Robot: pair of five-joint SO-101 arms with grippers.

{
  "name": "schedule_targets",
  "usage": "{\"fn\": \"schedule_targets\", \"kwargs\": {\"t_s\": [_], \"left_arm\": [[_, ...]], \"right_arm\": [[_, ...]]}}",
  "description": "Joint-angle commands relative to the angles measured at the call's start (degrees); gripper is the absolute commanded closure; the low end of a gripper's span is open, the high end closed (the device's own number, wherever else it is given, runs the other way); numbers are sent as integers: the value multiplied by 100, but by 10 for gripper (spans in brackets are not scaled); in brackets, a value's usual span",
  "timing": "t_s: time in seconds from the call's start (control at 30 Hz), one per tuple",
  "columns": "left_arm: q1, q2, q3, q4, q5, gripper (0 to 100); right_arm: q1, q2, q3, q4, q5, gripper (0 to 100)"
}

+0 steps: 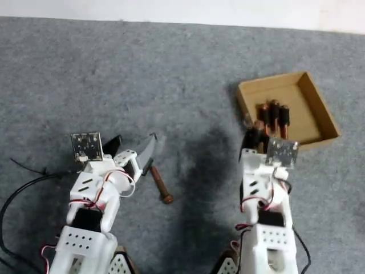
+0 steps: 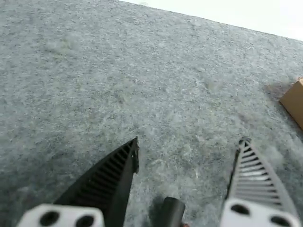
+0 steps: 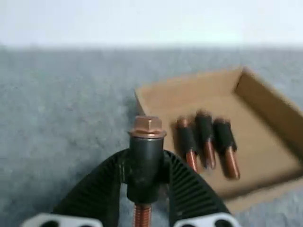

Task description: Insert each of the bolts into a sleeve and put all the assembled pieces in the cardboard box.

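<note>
Five bolts (image 1: 161, 187), five sleeves (image 3: 144, 158) (black), one cardboard box (image 1: 306, 114)

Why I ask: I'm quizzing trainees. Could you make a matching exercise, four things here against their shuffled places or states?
Things:
1. left gripper
2. right gripper
3. three assembled pieces
4. lone bolt

States:
A. in the cardboard box
B. open above the carpet
C. lying on the carpet
D. shut on a sleeved bolt

Pairs: 1-B, 2-D, 3-A, 4-C.
</note>
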Motion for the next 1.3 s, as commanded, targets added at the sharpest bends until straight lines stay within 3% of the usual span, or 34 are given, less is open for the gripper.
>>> {"fn": "schedule_targets", "kwargs": {"t_s": [0.0,0.33,0.5,0.8,1.03,1.27], "left_arm": [[-13,-40,145,-9,-44,695],[-13,-57,145,-18,-44,695],[-4,-75,145,-18,-44,695],[-4,-75,145,-18,-44,695],[-4,-66,145,-18,-44,695],[-4,-66,145,-18,-44,695]], "right_arm": [[31,1516,-1596,-48,-9,994],[347,5736,-5042,-75,-35,994],[505,6993,-5895,-84,-703,994],[875,7908,-6343,-40,-738,986],[673,7943,-6343,-31,-738,715],[602,7266,-5965,13,-774,710]]}}
